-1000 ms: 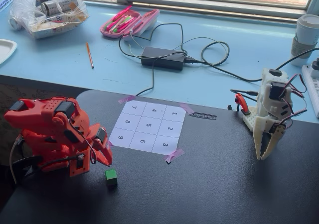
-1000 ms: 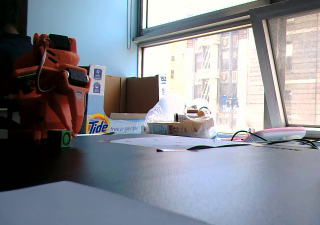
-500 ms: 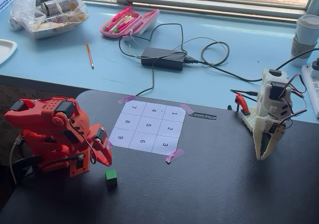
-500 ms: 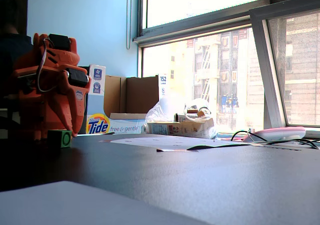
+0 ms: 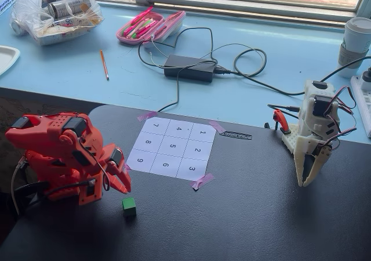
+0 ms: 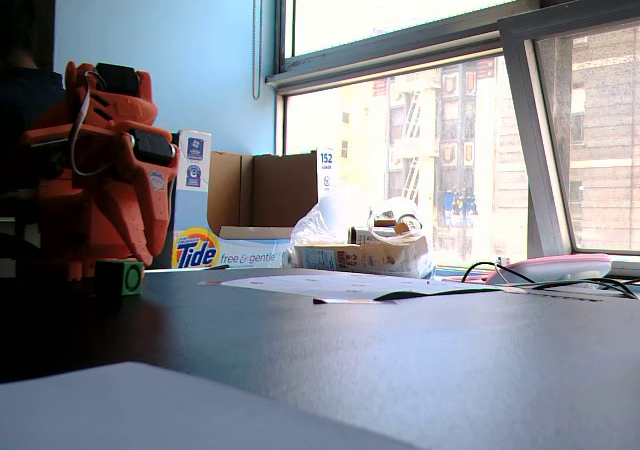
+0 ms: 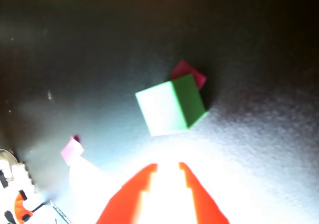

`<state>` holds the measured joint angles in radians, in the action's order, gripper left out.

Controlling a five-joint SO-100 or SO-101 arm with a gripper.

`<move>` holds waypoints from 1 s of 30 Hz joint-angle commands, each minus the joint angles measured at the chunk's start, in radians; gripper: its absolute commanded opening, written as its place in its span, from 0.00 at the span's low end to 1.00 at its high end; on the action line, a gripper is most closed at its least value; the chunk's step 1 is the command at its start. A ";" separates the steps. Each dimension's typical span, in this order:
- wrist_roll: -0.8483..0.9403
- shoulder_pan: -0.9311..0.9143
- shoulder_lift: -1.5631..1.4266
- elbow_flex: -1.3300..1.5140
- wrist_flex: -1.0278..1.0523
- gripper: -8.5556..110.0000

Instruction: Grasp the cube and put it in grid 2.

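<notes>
Cube [image 5: 129, 206] sits untouched on the black table [image 5: 249, 214], near side, left of the numbered sheet and well apart from grid 2 [image 5: 197, 151]. Orange gripper [image 5: 123, 182] has barely shifted over the last second, hovering just beyond it, jaws narrowly parted, empty. Grasp not started.

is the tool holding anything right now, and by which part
Nothing is held. The small green cube sits free on the black table, ahead of the orange tool, whose fingers are slightly apart.

Orange arm [image 5: 64, 156] seemingly raised a touch, leaning slightly rightward
</notes>
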<state>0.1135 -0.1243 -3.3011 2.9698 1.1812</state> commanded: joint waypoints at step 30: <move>-0.025 -0.176 0.828 -0.531 -0.104 0.33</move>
<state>0.0736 -0.2777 -2.4881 2.4804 1.0876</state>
